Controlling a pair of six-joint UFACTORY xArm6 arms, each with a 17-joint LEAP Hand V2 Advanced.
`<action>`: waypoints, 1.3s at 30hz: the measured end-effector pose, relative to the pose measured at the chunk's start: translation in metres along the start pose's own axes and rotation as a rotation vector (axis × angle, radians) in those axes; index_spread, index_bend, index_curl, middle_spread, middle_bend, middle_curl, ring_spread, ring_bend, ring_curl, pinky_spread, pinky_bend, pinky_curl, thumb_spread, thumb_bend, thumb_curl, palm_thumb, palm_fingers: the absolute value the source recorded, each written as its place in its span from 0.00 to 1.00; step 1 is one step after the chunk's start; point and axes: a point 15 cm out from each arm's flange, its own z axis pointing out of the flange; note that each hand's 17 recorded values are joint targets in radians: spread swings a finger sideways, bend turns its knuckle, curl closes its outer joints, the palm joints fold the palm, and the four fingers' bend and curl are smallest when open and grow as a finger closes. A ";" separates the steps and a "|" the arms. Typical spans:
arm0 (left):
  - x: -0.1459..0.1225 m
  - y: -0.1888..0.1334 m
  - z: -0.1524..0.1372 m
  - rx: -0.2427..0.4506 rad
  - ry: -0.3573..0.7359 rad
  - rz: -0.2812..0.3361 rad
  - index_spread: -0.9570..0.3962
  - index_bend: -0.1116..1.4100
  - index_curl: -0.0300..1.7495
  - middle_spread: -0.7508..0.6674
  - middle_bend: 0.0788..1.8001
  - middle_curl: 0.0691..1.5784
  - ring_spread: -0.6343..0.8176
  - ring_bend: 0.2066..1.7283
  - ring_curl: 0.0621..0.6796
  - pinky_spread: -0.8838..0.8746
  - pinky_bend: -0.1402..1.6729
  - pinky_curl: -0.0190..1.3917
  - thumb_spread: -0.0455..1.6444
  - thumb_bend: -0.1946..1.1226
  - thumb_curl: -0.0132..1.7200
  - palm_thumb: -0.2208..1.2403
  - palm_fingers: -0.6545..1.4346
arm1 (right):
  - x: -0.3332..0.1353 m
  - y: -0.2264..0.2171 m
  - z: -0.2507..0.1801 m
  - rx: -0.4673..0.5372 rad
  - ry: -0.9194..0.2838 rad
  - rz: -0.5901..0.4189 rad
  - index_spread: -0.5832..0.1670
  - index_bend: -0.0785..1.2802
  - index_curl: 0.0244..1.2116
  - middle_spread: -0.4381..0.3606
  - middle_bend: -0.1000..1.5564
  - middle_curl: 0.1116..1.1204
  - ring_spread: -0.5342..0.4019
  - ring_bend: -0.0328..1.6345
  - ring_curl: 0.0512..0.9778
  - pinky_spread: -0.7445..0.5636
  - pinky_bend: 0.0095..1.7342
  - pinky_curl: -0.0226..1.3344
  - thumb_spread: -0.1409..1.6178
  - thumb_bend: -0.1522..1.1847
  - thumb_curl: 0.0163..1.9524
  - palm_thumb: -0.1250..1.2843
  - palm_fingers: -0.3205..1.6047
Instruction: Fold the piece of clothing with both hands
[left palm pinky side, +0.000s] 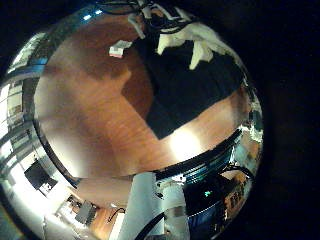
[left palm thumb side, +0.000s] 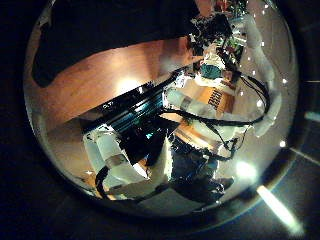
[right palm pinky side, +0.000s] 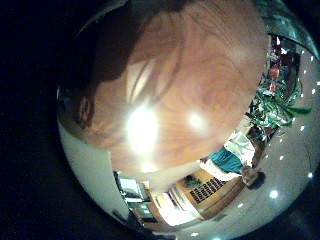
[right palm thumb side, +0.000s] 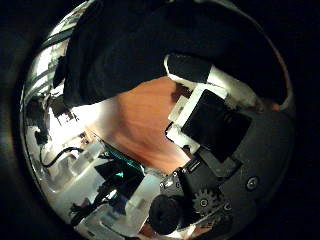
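A dark piece of clothing (left palm pinky side: 185, 85) is held up off the wooden table (left palm pinky side: 90, 110) in the left little finger side palm view. White fingers of a hand (left palm pinky side: 190, 45) show over its far part. I cannot tell whose they are. The left thumb side palm view shows the clothing (left palm thumb side: 100, 30) beside the bare table (left palm thumb side: 110, 75), with the left hand holding the clothing. In the right thumb side palm view the clothing (right palm thumb side: 130, 50) is held up by the right hand's fingers (right palm thumb side: 205, 105).
A small white object (left palm pinky side: 120, 48) lies on the table beside the clothing. A white arm (left palm thumb side: 215, 70) stands past the table edge (left palm thumb side: 130, 100).
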 end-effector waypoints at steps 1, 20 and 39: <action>0.003 0.000 0.003 -0.003 0.001 0.003 0.72 0.18 0.16 0.80 0.06 0.14 0.74 0.31 0.26 0.77 0.34 0.24 0.67 0.13 0.17 0.30 0.31 | 0.005 0.006 0.000 0.019 0.003 0.005 0.24 0.66 0.65 0.30 0.72 0.61 0.31 0.77 0.55 0.32 0.69 0.37 0.70 0.13 0.26 0.79 0.81; 0.005 -0.041 0.066 0.037 -0.051 -0.019 0.72 0.18 0.18 0.76 0.06 0.15 0.73 0.31 0.25 0.77 0.33 0.24 0.71 0.13 0.17 0.29 0.32 | 0.030 0.027 -0.080 0.215 0.084 0.030 0.31 0.75 0.77 0.34 0.79 0.71 0.33 0.83 0.66 0.36 0.76 0.47 0.75 0.11 0.30 0.79 0.73; -0.036 0.005 -0.016 0.231 0.030 -0.104 0.65 0.16 0.17 0.53 0.16 0.22 0.37 0.47 0.38 0.50 0.41 0.27 0.72 0.13 0.17 0.27 0.51 | -0.171 -0.014 -0.207 0.434 0.207 -0.335 0.34 0.75 0.79 0.34 0.78 0.73 0.33 0.82 0.69 0.34 0.75 0.48 0.74 0.11 0.32 0.78 0.74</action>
